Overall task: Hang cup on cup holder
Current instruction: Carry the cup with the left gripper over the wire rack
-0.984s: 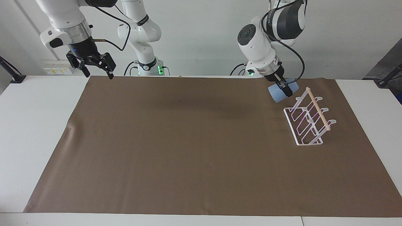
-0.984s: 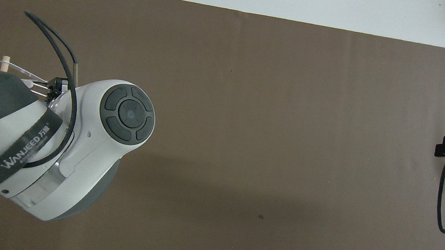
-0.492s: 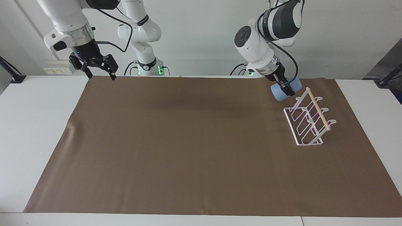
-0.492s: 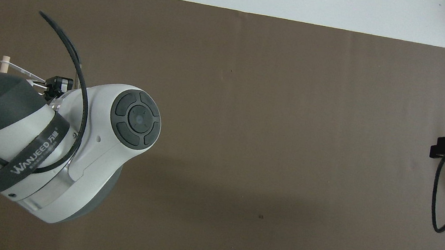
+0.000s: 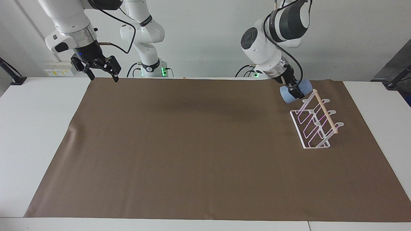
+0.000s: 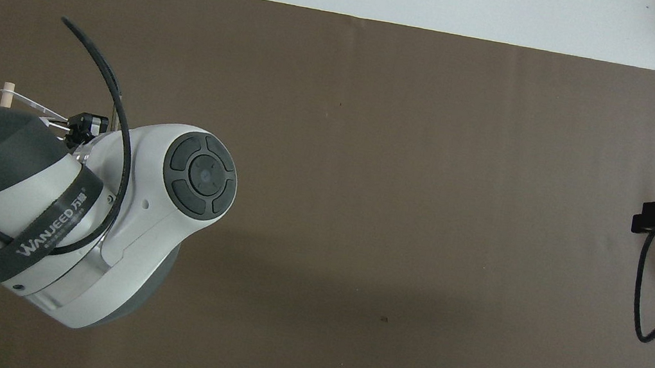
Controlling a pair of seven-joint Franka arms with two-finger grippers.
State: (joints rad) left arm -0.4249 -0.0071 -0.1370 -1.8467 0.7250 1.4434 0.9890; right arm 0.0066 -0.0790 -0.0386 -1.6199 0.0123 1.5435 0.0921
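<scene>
Inspection runs across the facing view, starting at the right arm's end of the tabletop (image 5: 38, 134). The right hand (image 5: 101, 74) hangs in the air over the edge of the brown mat (image 5: 199, 150), fingers spread wide and holding nothing; this arm waits.

The middle of the mat is bare.

At the left arm's end, the left hand (image 5: 292, 91) is clamped on the cup (image 5: 294, 91), a small light-blue tumbler carried tipped on its side, clear of the mat. The cup sits just beside the end of the cup holder (image 5: 316, 123) nearest the robots, close to the tip of the wooden dowel (image 5: 325, 111); contact between them cannot be confirmed. From overhead the left arm hides both cup and hand.

Assessment: the step in hand is the carry and approach to the rack; hanging is not yet done.

The next move appears to call for lining the cup's open mouth up with one slanted prong, sliding it on, and only then releasing. The light wire rack could shift if nudged.
</scene>
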